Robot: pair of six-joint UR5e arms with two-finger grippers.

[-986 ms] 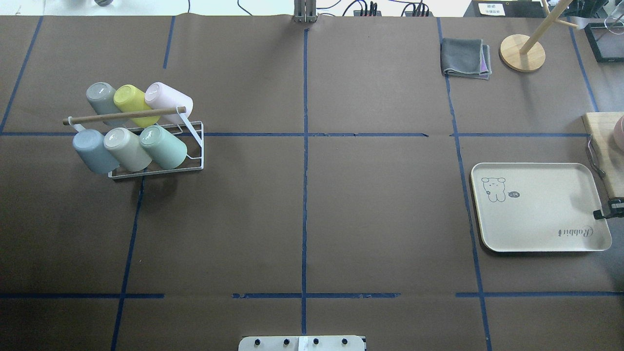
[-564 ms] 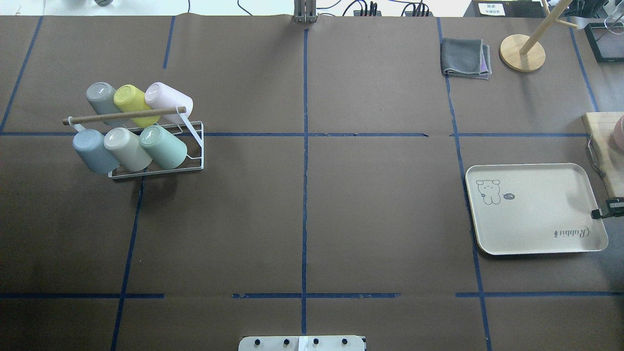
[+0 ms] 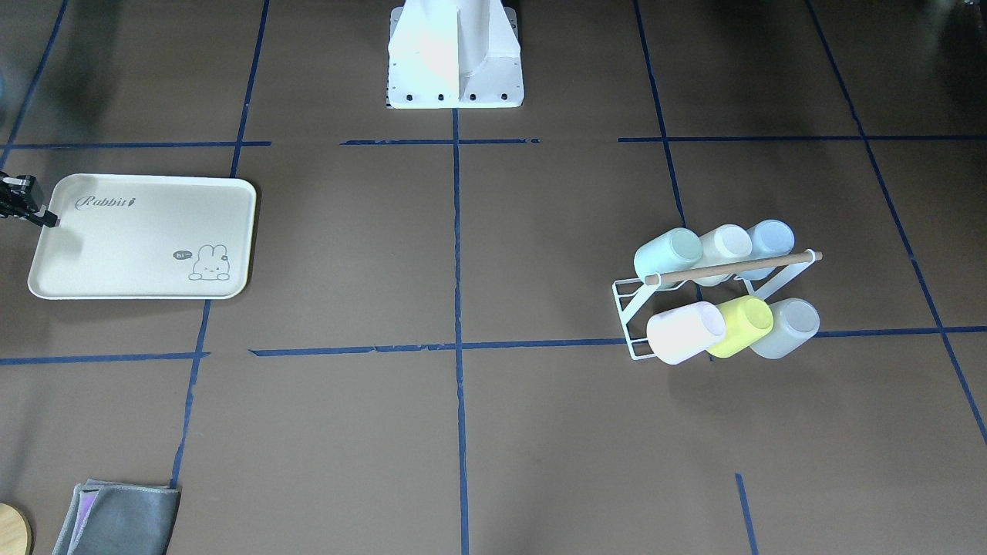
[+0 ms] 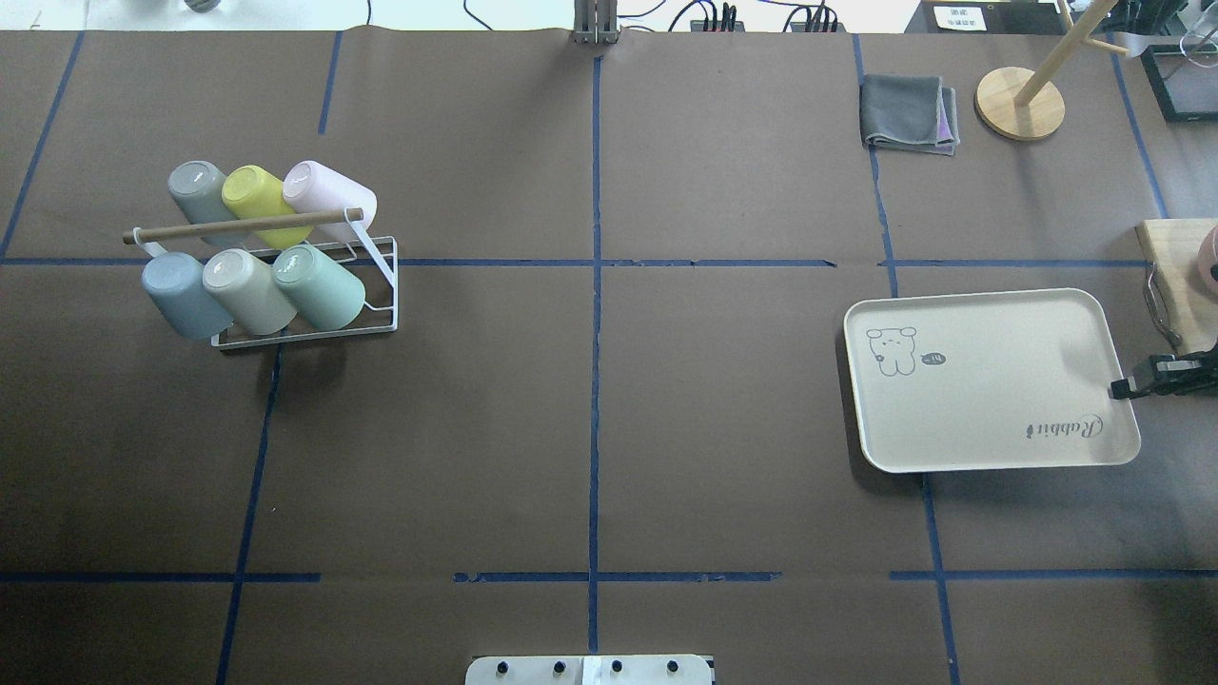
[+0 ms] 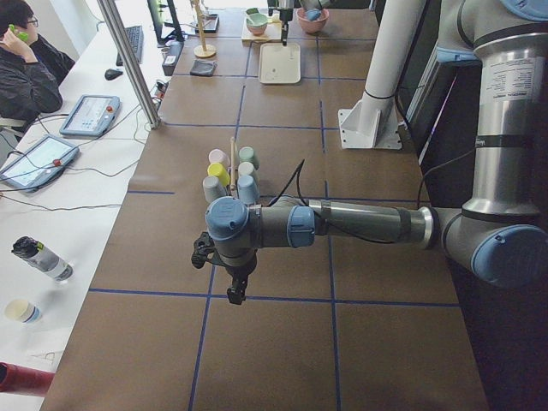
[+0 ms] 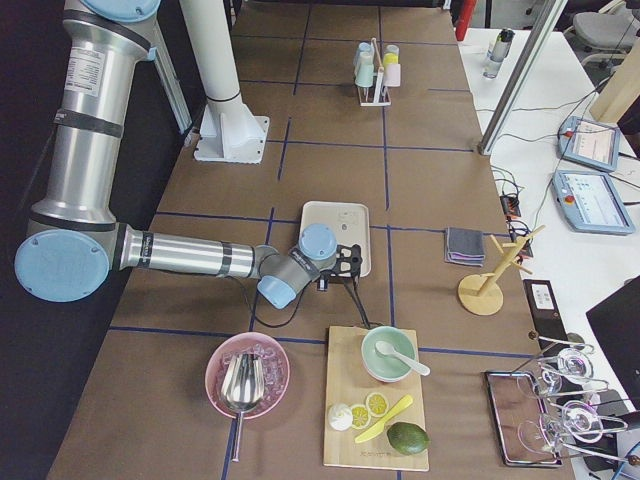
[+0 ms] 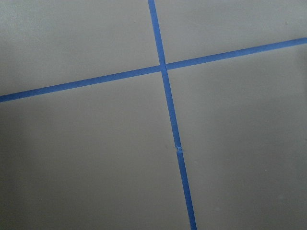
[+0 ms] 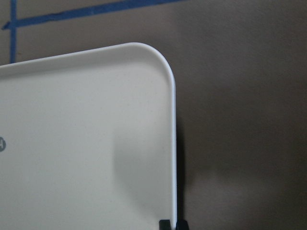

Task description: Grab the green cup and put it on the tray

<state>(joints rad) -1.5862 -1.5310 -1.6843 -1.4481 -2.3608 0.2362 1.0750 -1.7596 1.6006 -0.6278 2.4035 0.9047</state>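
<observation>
The small pale mint-green plastic tumbler is not yet picked. It sits tilted in a white wire rack with five other pastel cups, at the end of the row on the robot's side. Its closed base points up and away from the robot, and its long axis slants down toward the rack's floor. The right gripper is well apart from it, across the whole table. Its fingertips are pinched on the raised rim of the flat cream rectangular tray printed with a rabbit, so that arm is occupied. The left gripper hangs over bare table beyond the rack's outer end and shows only in the left side view, where I cannot tell whether its fingers are apart or together. It is clearly the nearer one. From it the green cup lies toward the robot's right, at the rack's far end past the blue and cream cups, so a reach would probably have to come in along the cup's slanted axis.
</observation>
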